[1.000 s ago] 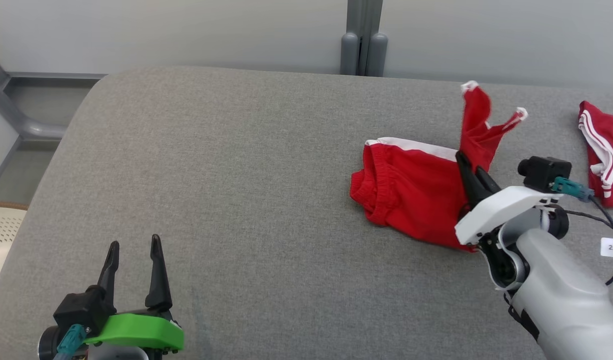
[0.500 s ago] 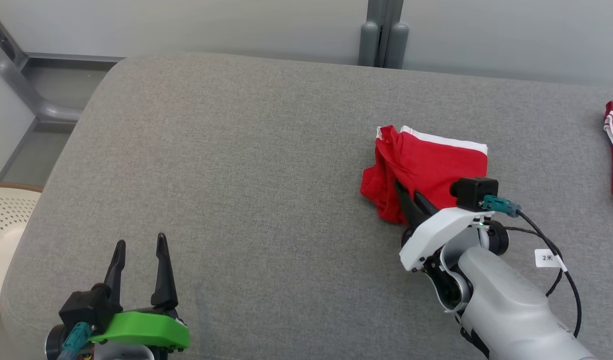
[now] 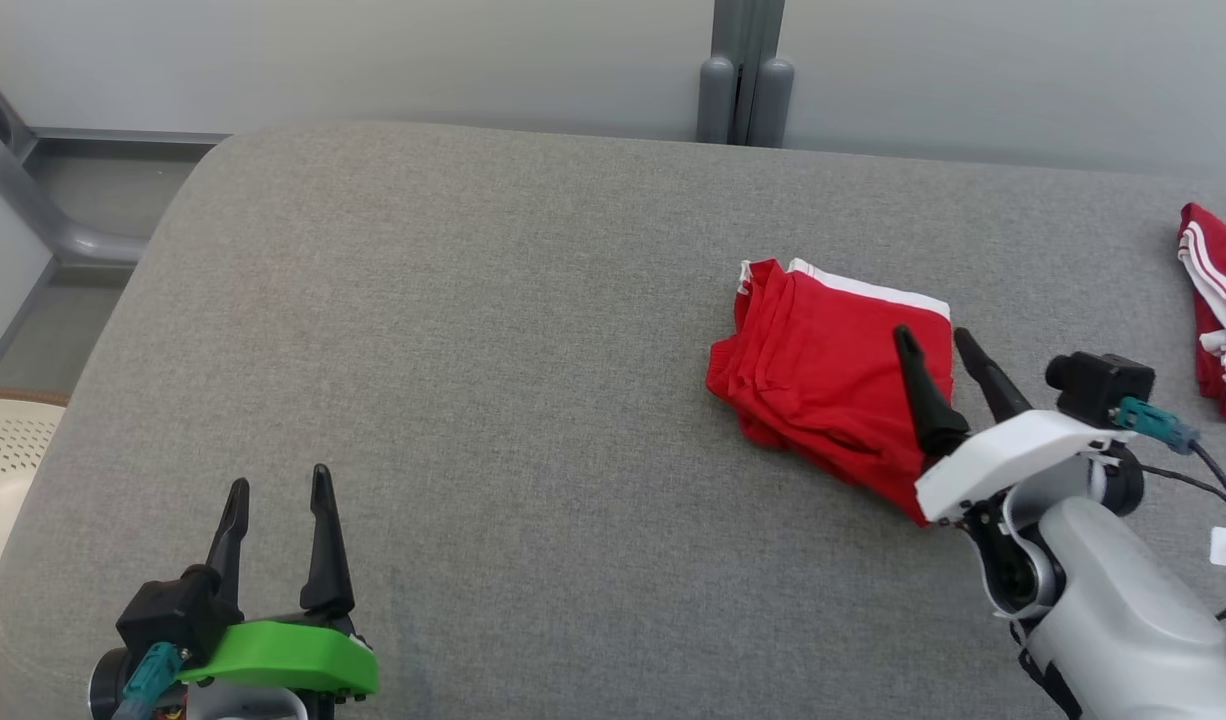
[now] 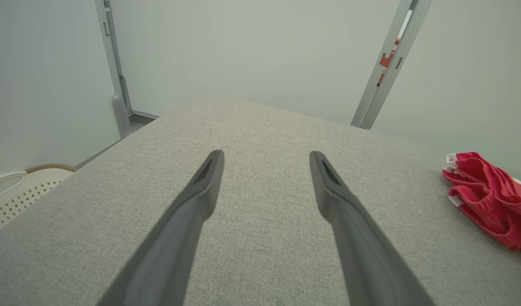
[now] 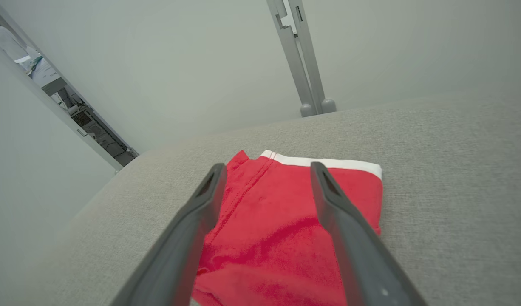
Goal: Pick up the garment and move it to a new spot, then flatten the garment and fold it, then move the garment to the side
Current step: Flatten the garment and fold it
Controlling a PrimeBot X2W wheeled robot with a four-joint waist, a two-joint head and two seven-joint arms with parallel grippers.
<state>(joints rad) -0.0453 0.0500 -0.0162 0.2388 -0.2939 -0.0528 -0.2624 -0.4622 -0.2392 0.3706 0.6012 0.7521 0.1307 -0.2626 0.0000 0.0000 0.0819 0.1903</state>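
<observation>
Clamped on the garment (image 3: 823,370) a moment ago, the right gripper (image 3: 931,332) now gapes empty over it, right of the pad's (image 3: 473,350) middle; left gripper (image 3: 279,478) gapes too; two red garments, the second garment (image 3: 1218,320) at the right edge.

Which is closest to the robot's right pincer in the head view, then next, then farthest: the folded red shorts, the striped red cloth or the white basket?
1. Folded red shorts: just beneath the open right pincer.
2. Striped red cloth: off to the right, at the picture's edge.
3. White basket: far away on the left edge.
</observation>
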